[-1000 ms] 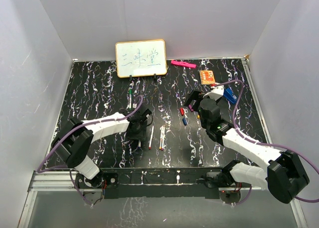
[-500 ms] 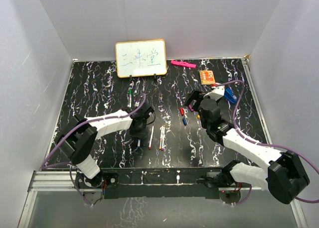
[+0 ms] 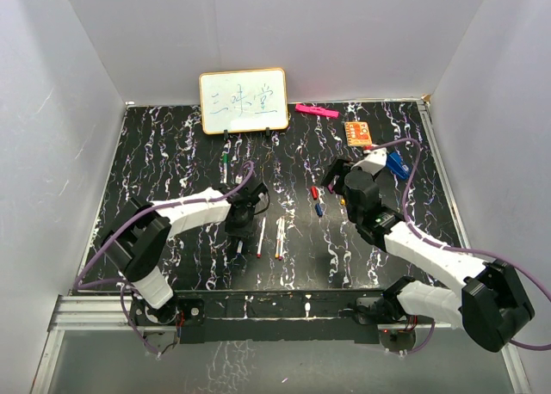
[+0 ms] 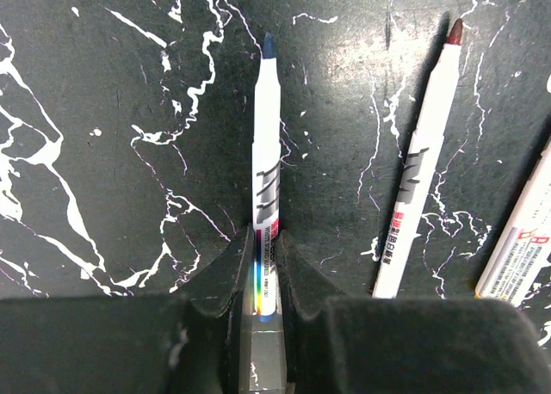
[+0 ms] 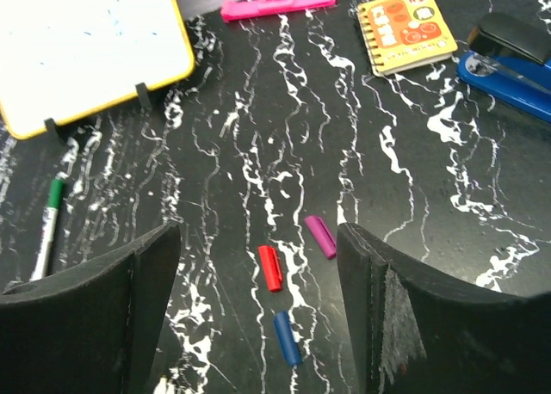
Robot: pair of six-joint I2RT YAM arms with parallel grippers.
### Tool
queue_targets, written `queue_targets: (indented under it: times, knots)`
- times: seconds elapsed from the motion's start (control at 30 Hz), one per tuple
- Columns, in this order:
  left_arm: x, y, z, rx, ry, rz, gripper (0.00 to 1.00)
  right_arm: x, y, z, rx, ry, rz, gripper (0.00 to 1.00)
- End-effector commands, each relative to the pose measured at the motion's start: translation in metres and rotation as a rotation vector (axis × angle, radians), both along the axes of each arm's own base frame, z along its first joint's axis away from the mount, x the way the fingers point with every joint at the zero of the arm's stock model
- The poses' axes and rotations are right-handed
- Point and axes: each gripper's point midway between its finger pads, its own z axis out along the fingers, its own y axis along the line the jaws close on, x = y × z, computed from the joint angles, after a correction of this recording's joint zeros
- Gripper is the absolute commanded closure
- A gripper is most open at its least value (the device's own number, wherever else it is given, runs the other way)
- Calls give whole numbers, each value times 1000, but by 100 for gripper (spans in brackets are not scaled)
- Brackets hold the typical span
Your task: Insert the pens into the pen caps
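In the left wrist view a white pen with a blue tip [image 4: 266,144] lies on the black marbled table, and my left gripper [image 4: 263,252] is shut on its rear end, one jaw against each side. A red-tipped pen [image 4: 424,175] lies just right of it, and another pen [image 4: 522,239] at the edge. In the top view the left gripper [image 3: 242,215] is left of the loose pens [image 3: 279,237]. My right gripper [image 5: 256,239] hangs open above the red cap [image 5: 270,267], blue cap [image 5: 287,338] and purple cap [image 5: 320,237], touching none.
A small whiteboard [image 3: 244,100] stands at the back, with a green-ended pen [image 3: 224,166] in front of it. A pink bar [image 3: 316,111], an orange notebook [image 3: 358,133] and a blue stapler [image 3: 395,163] lie at the back right.
My left gripper has shifted slightly right and closed on the blue-tipped pen. The right gripper's jaws have narrowed a little over the caps.
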Motion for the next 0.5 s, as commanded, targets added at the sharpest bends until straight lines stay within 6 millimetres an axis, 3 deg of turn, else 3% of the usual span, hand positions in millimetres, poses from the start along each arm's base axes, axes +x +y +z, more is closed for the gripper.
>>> queue_targets:
  times: [0.0, 0.23, 0.47]
  knots:
    - [-24, 29, -43, 110, 85, -14, 100, 1, -7, -6, -49, 44, -36, 31]
    - [-13, 19, -11, 52, 18, -32, 100, -4, -8, -51, -154, 207, -18, 44]
    - [-2, 8, 23, -27, -61, -46, 100, -4, 11, -82, -213, 331, 94, 59]
